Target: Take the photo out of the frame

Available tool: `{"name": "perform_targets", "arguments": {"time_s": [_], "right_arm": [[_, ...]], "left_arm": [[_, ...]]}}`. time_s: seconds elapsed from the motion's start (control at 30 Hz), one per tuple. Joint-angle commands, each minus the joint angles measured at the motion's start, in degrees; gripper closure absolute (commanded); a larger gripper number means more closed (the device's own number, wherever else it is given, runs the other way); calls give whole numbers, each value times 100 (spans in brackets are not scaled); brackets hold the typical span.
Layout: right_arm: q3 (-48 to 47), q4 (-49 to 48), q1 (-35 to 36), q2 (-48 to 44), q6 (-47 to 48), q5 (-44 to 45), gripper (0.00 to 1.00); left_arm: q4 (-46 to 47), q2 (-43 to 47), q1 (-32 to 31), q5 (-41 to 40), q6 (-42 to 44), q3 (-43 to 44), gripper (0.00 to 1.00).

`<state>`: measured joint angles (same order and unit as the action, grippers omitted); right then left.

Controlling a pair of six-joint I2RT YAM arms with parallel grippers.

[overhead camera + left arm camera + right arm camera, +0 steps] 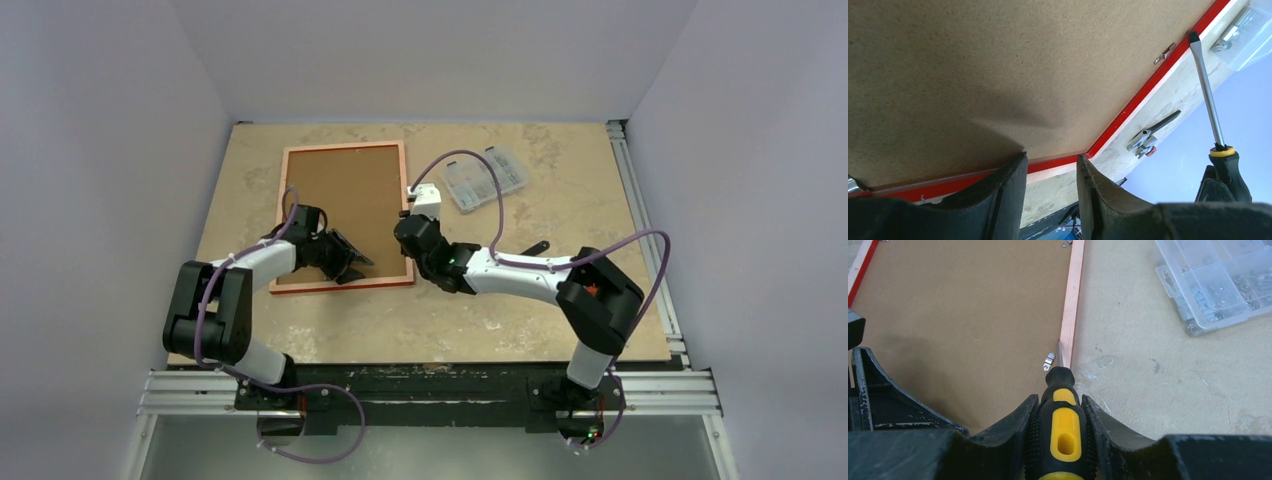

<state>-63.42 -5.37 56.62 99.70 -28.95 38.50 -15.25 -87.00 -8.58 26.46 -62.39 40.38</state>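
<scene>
The red frame (pixel 343 147) lies face down on the table. The photo's brown board back (pixel 345 200) fills it; the sunset side is hidden. My left gripper (pixel 345 262) is open over the frame's near edge, its fingertips above the board just inside the red rim (pixel 1128 112). My right gripper (pixel 408 222) is shut on a black-and-yellow screwdriver (pixel 1064 430). The screwdriver's tip is at the frame's right side (pixel 1071 295), beside a small metal clip (pixel 1049 361). The shaft also shows in the left wrist view (pixel 1207 95).
A clear plastic parts box (pixel 485 178) with small hardware lies right of the frame's far end, also in the right wrist view (pixel 1218 280). A small black-handled metal tool (pixel 535 247) lies on the table near the right arm. Another clip (pixel 1165 52) sits on the frame's rim.
</scene>
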Motion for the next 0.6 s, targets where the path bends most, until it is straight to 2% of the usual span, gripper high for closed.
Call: {"name": "perform_targets", "arguments": {"time_s": [0.0, 0.57], "right_arm": [[-256, 394, -9, -252, 159, 279, 100], [-70, 524, 33, -392, -63, -174, 100]], "left_arm": [[45, -64, 36, 25, 22, -92, 60], [94, -84, 32, 26, -17, -101, 60]]}}
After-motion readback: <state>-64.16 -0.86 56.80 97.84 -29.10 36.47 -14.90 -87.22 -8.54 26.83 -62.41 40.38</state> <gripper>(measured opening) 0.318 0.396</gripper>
